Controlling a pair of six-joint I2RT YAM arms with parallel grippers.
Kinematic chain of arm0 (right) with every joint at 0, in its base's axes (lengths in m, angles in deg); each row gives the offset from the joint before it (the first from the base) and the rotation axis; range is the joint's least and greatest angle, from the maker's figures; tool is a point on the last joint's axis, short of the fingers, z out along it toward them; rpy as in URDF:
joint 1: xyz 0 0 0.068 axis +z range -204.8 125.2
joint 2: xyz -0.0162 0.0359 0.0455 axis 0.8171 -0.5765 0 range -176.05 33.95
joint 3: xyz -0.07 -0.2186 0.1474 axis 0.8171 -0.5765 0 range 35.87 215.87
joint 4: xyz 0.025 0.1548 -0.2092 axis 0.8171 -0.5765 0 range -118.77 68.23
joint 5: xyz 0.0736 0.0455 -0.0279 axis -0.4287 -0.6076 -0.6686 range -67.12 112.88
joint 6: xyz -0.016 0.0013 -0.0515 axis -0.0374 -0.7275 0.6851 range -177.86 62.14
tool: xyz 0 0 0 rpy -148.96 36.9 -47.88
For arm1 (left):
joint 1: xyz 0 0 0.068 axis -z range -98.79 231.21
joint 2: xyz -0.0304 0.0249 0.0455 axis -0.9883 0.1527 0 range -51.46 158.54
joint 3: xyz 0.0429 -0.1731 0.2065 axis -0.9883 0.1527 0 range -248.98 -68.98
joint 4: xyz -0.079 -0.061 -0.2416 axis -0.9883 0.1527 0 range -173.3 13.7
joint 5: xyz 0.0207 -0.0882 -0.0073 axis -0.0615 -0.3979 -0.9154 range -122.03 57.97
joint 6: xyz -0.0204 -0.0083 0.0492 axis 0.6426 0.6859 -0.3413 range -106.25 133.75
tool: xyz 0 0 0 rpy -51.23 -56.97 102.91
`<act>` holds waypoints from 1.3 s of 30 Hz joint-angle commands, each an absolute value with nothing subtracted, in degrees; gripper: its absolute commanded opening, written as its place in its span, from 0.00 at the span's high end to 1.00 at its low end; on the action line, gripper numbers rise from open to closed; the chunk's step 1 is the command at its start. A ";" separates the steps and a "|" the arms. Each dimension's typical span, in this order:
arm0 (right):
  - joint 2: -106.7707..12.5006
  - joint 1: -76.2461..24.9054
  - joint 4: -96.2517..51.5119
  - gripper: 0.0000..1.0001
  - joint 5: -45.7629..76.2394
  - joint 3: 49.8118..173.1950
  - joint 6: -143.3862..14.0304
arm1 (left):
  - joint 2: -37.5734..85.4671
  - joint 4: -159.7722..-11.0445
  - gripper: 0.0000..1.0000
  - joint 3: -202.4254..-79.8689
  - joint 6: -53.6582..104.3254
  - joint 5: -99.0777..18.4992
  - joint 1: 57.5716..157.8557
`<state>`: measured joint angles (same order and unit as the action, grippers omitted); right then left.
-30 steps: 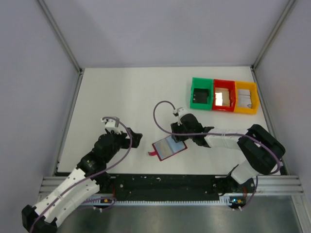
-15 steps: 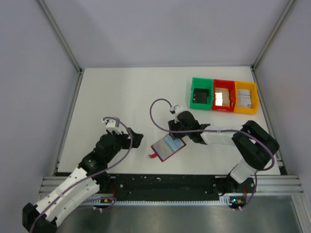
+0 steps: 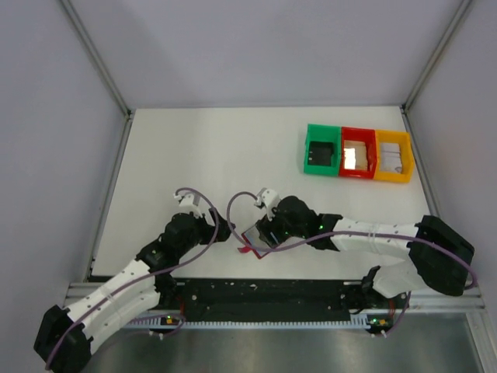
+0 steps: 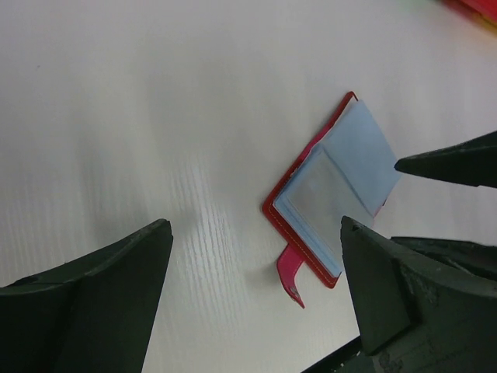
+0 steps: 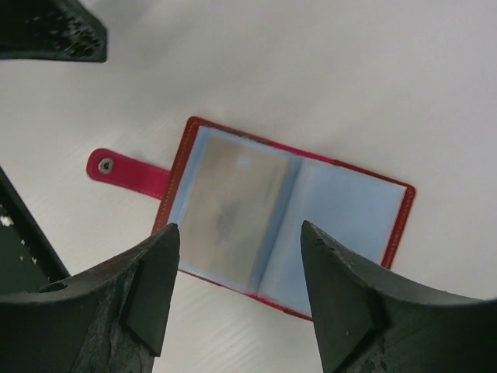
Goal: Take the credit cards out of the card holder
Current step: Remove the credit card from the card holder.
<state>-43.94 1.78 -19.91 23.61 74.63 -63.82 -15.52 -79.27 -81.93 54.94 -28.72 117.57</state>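
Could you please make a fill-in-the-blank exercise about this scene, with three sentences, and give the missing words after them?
1. The card holder lies ____ on the white table, its inside facing up.
2. Between the green bin and the yellow bin stands the ____ bin.
3. The end effector directly above the card holder belongs to the ____ arm.

Missing words: open; red; right.
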 commanded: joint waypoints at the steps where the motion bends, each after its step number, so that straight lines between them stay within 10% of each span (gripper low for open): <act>1: -43.48 5.67 -20.63 0.36 23.14 72.00 -60.76 | -14.11 -82.86 0.07 -81.19 56.82 -31.67 117.34; 17: -50.60 7.87 -18.35 0.35 25.42 72.17 -60.67 | -15.86 -82.07 0.09 -81.28 56.99 -33.61 117.34; 24: -49.99 7.87 -17.12 0.60 23.42 71.11 -63.31 | -15.86 -81.90 0.09 -81.19 56.73 -34.05 117.43; 39: -45.33 1.90 -1.66 0.61 16.20 62.25 -80.79 | -10.42 -88.39 0.15 -83.12 56.12 -40.02 117.51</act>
<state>-47.64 3.88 -9.74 18.65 65.04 -73.35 -12.35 -82.22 -81.91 56.65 -36.83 117.57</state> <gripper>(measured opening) 0.391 0.852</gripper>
